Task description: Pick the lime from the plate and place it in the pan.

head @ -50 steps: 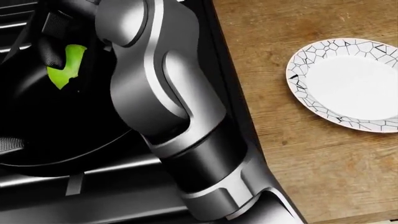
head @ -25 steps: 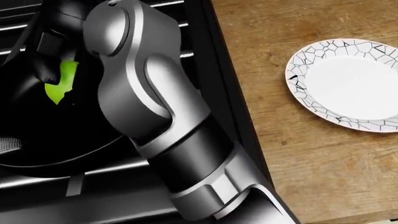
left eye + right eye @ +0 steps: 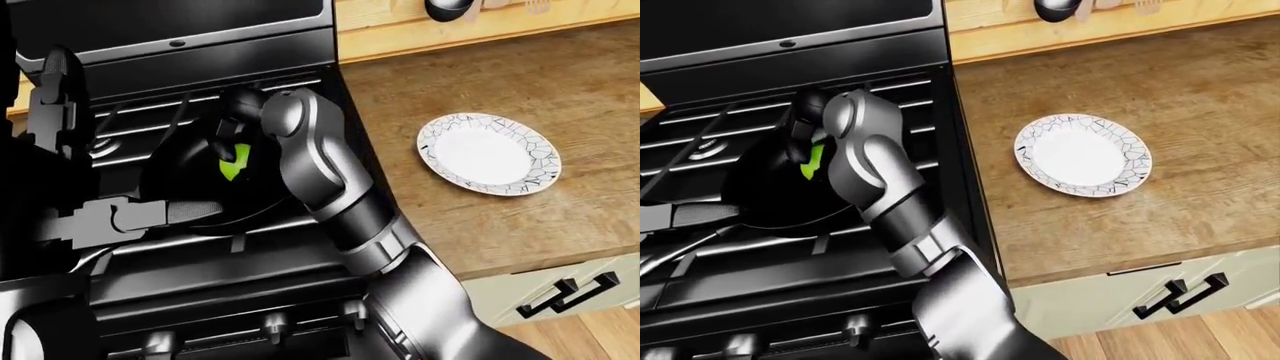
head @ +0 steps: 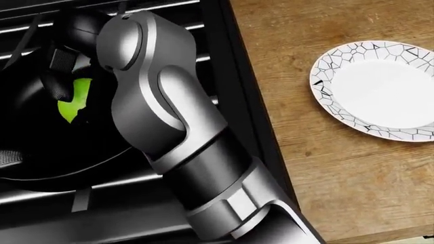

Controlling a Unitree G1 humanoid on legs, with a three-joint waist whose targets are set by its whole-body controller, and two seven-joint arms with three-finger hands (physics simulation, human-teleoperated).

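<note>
Right hand sits over the pan, dark fingers pinching the lime; only part of the green shows past them and the forearm. Cannot tell if lime touches pan floor or hangs just above it. Left hand at left edge of left-eye view, near the stove top, holding nothing I can see; spread vs closed: cannot tell.

Plate bare, on wooden bench to the right, well apart from the stove. Pan handle points toward left of view.

Step in hand (judgement): release. Lime is w/in the pan rim already, so transport looks done; task approx. finished bar letting go.

To do it well:
- lower until lime rests on pan floor before opening; lime is round, a drop could make it roll or bounce toward the rim.
- open fingers slowly, all together, so no finger flicks it sideways.
- lift hand straight up, no sideways drag, and keep forearm off the pan rim.
- check w/ eye views after; head view is mostly blocked by the arm.

Risk: lime sticks to a finger on retreat and gets carried out.
</note>
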